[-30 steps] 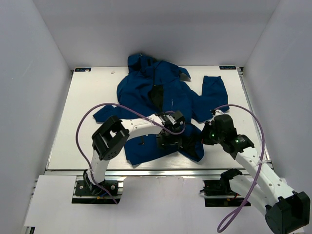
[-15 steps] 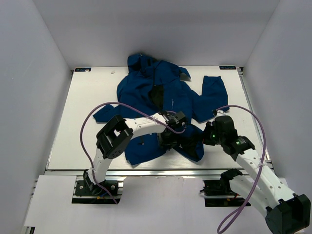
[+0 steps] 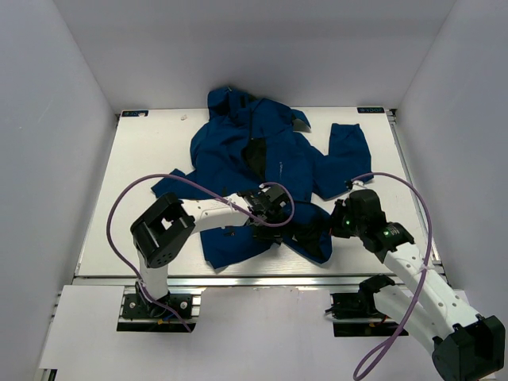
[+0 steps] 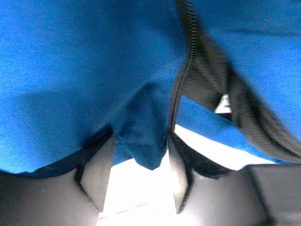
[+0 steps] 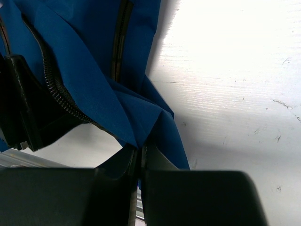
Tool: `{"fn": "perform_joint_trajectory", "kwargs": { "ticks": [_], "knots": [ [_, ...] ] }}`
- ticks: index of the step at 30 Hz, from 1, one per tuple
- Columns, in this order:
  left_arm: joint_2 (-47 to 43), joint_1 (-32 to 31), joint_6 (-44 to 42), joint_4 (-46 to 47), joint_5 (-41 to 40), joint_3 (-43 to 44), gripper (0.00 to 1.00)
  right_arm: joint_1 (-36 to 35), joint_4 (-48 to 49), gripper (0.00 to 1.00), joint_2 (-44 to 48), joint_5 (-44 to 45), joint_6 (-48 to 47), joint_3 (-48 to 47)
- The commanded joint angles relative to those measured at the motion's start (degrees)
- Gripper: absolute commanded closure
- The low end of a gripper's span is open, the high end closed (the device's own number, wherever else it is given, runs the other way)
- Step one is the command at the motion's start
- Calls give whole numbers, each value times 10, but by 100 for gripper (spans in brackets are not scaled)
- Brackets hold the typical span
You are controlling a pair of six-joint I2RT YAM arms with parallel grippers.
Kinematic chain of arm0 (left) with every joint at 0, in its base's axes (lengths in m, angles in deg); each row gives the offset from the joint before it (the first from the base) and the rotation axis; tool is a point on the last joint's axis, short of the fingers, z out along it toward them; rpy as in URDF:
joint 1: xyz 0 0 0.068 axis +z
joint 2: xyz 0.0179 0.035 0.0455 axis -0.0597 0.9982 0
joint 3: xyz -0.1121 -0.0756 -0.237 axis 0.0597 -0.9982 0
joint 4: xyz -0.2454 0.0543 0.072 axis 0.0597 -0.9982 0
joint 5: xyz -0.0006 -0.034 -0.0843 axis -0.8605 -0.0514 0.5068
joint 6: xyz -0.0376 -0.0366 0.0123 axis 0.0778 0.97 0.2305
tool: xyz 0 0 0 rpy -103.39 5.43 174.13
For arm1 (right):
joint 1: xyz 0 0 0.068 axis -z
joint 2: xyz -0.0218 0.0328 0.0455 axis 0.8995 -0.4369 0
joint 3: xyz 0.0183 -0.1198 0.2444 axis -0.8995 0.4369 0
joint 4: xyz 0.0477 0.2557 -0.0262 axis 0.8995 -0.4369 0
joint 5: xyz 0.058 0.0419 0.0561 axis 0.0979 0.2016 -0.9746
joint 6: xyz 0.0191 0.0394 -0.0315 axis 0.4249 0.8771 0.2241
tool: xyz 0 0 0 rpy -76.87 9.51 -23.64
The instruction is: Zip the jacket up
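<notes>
**Left gripper** (image 4: 141,153): the jaws are partly closed around a fold of blue cloth. The fold fills the gap between the two fingers, and its tip hangs down between them. I judge the jaws to be still closing on the bottom edge of the jacket (image 3: 262,151), just beside the zipper (image 4: 186,66), whose dark teeth run up and away past the right-hand finger. The likely purpose is to hold one front panel at the foot of the zipper.

**Right gripper** (image 5: 140,155): the jaws are together, with a corner of blue cloth nipped in the seam between them. A row of zipper teeth curves past on its left. The likely purpose is to anchor the other panel's lower corner so the two halves can be lined up under tension.

**Position:** in the overhead view both grippers sit low at the near hem, one on each side of the open front. They are near each other but apart.

**Jacket:** it is dark blue and hooded, and lies front up in the middle of the table (image 3: 135,175). The hood is toward the far edge and the sleeves are spread to either side. The front is open, with dark lining showing as a wedge at the chest and again at the hem between the grippers. The cloth is thin, limp and rumpled. The slider cannot be made out in any view. No closed stretch of zipper can be confirmed, so I judge the task to be at an early stage.
</notes>
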Motion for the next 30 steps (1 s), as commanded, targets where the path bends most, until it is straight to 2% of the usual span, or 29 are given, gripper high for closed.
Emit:
{"fn": "perform_joint_trajectory", "kwargs": {
  "ticks": [1, 4, 5, 7, 9, 10, 13, 14, 19, 22, 26, 27, 30],
  "knots": [
    [19, 2, -28, 35, 13, -14, 38, 3, 11, 100, 4, -2, -9, 10],
    [22, 2, -28, 32, 14, -9, 36, 3, 13, 100, 1, -4, -9, 12],
    [22, 2, -27, 33, 15, -8, 41, 3, 13, 100, 1, -5, -9, 13],
    [26, 2, -25, 31, 14, -5, 58, 3, 14, 100, -2, -5, -10, 14],
    [32, 2, -21, 29, 16, 0, 66, 3, 15, 100, -6, -7, -11, 14],
    [41, 2, -21, 26, 17, 1, 75, 3, 17, 100, -7, -8, -12, 14],
    [51, 2, -21, 18, 20, 14, 91, 3, 20, 100, -13, -11, -15, 14],
    [51, 2, -22, 19, 20, 15, 100, 3, 20, 100, -13, -15, -18, 16],
    [24, 2, -44, 41, 24, 1, 100, 3, 39, 100, -9, -50, -26, 26],
    [-44, 2, -60, 77, 23, -38, 100, 3, 73, 100, 9, -108, -42, 31],
    [-186, 2, -77, 154, 46, -129, 100, 3, 133, 100, 42, -183, -52, 39],
    [-244, 2, -79, 181, 45, -147, 100, 2, 143, 100, 45, -195, -45, 41],
    [-344, 2, -87, 204, 33, -202, 100, 3, 205, 100, 46, -249, -28, 40]
  ]
}}
